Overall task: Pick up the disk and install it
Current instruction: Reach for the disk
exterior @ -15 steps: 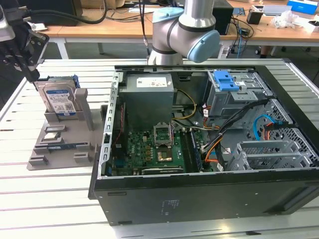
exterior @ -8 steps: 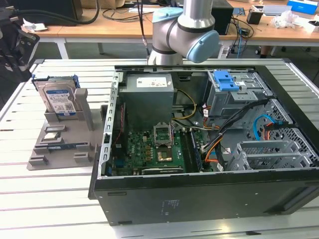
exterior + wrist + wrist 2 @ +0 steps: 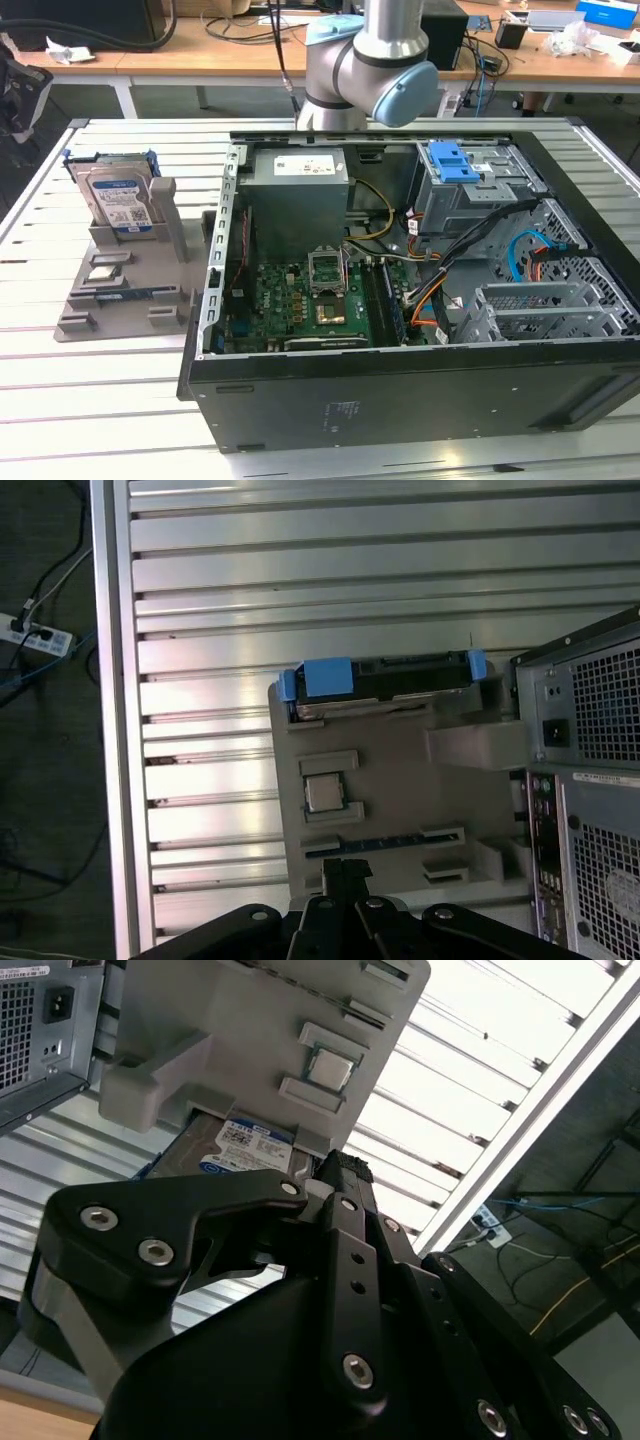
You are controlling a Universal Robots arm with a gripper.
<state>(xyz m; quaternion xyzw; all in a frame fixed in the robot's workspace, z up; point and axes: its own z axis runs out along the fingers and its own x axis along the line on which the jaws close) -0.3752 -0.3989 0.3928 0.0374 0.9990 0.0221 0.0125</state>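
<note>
My claw (image 3: 345,868) hangs over the near end of the grey holder (image 3: 390,780). In the first wrist view its black links draw together into one narrow tip with nothing between them. In the second wrist view the claw (image 3: 345,1166) shows as matte black bars studded with bolt heads.

The disk (image 3: 118,200) stands upright on edge in a slot at the holder's far end, near the counter (image 3: 100,400) edge on the exterior view's left, well apart from the claw. It is a flat silver slab with a white-and-blue label and a blue plastic frame around it.

A small square silver chip (image 3: 322,793) sits in a pocket of the holder. Just beside the holder, the open black computer case (image 3: 420,400) lies on the ribbed aluminium slats, its green board exposed.
</note>
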